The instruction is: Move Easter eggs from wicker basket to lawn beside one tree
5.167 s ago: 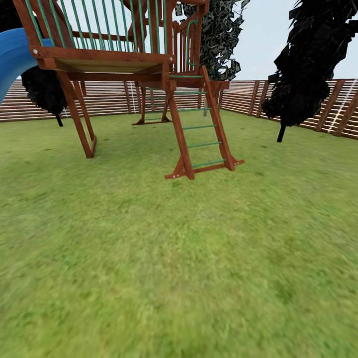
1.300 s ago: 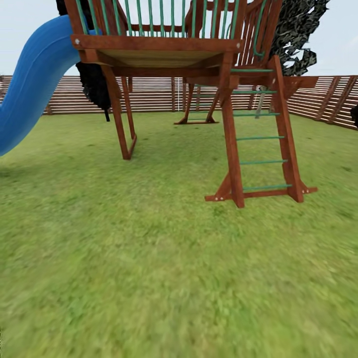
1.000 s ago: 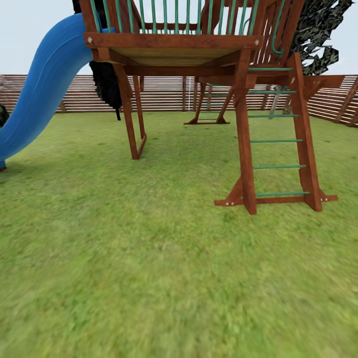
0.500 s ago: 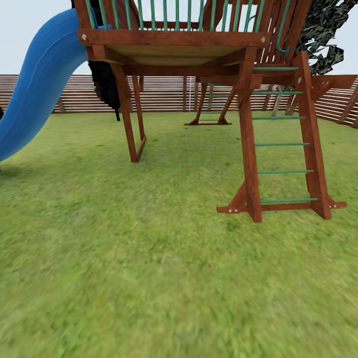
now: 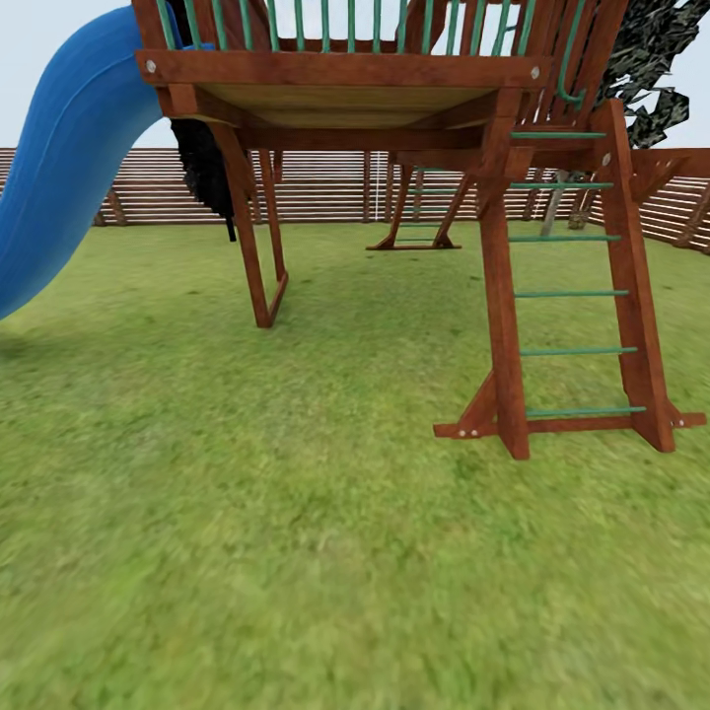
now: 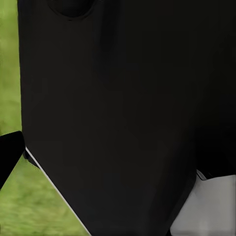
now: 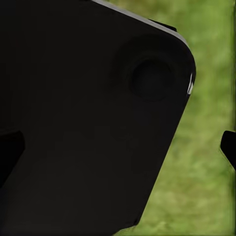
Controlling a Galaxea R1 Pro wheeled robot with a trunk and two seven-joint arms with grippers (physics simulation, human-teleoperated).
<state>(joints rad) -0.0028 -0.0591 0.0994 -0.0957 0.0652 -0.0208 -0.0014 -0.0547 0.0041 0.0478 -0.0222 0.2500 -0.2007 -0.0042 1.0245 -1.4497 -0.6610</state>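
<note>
Where head view looks out: lawn fills lower frame, wooden playset across top, its ladder at right, blue slide upper left. Slat fence behind; speckled tree foliage upper right corner.

Left wrist view: black robot body panel close up, grass strip at left edge. Jaws: cannot tell.

Right wrist view: black panel again, grass at right. Jaws: cannot tell.

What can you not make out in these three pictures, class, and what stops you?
- Head view: the slide is cut off by the left edge, its foot unseen.
- Head view: the pale-trunked tree is mostly hidden behind the playset.
- Both wrist views: a dark robot body blocks most of the lawn.
</note>
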